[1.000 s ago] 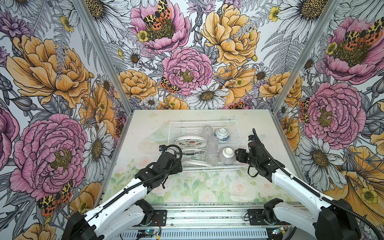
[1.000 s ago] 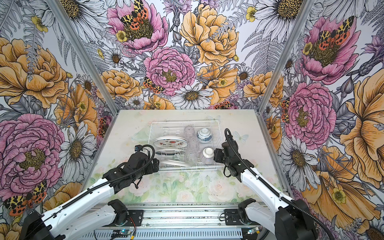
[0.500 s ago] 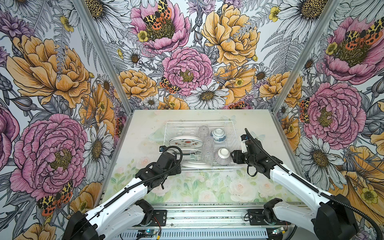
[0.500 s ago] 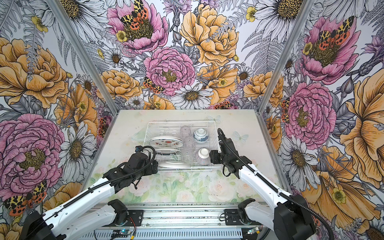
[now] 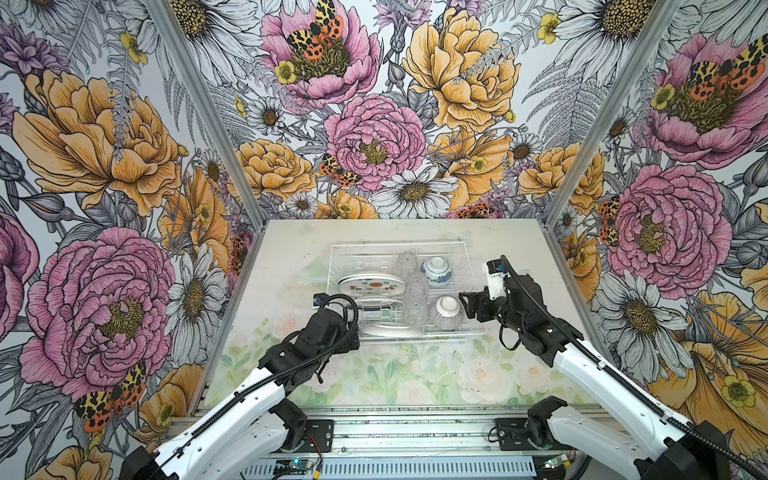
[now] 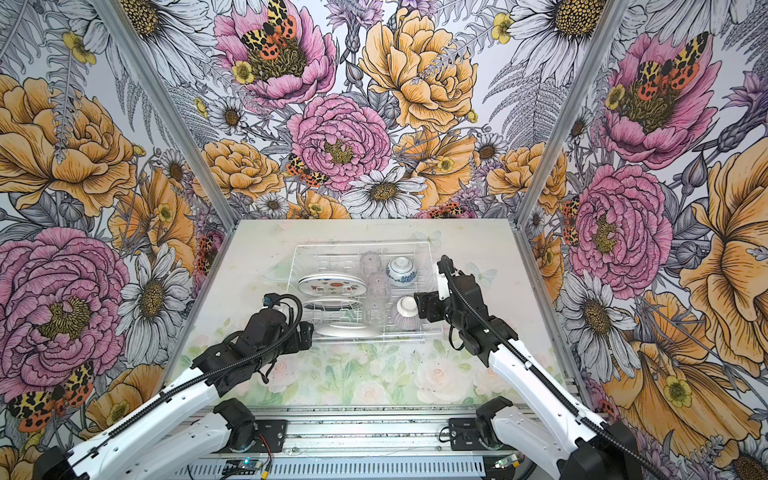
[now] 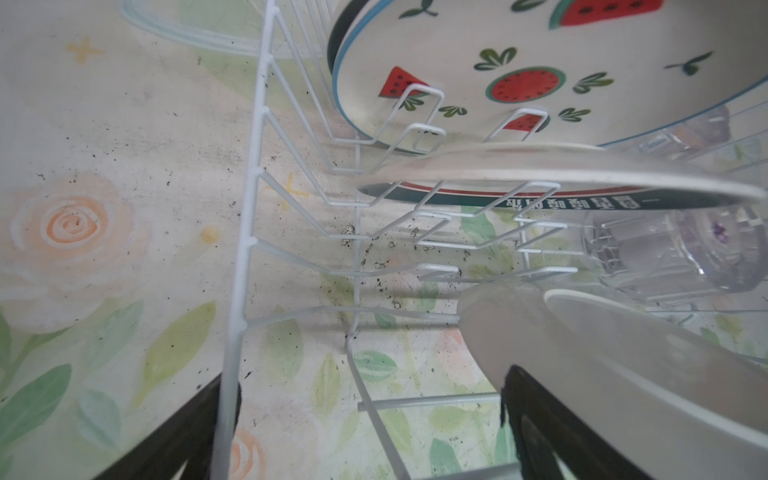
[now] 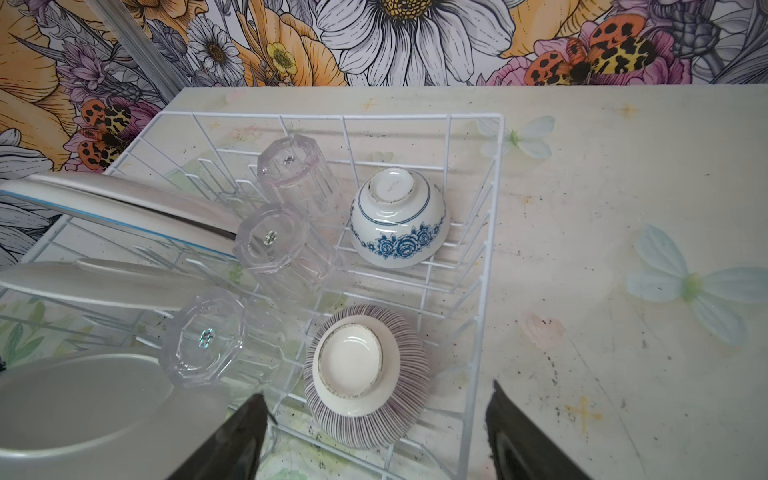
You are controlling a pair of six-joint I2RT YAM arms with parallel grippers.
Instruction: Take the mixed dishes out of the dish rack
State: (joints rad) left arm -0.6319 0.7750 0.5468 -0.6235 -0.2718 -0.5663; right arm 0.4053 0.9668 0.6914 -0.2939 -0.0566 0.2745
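A: On the tabletop (image 5: 374, 386), entry one, both top views: the dish rack (image 5: 399, 246) lies slightly left of where it lay a second ago. The right claw (image 5: 464, 305) stands wider than it did, empty, at the rack's right wall. Meaning?

B: Probably a nudge is finished and a reach for the ribbed greyish bowl (image 5: 445, 312) is beginning. Nothing is unloaded yet; every dish sits inside the rack.

A: Entry two, left wrist view?

B: The left claw (image 7: 370, 378) is fully spread and grips nothing. The rack's left wall wire passes between its jaws. The watermelon-print white plate (image 7: 519, 83) stands in its slot, with the teal-and-red-rimmed white plate (image 7: 582, 199) in front of it.

A: Entry three, right wrist view?

B: The ribbed greyish bowl is upturned, white foot showing. It tilts in the rack's near corner, between the spread jaws and untouched. The blue-and-white floral bowl (image 8: 399, 220) is upturned beyond it. Three clear glass tumblers (image 8: 286, 241) stand upended in a row beside the bowls.
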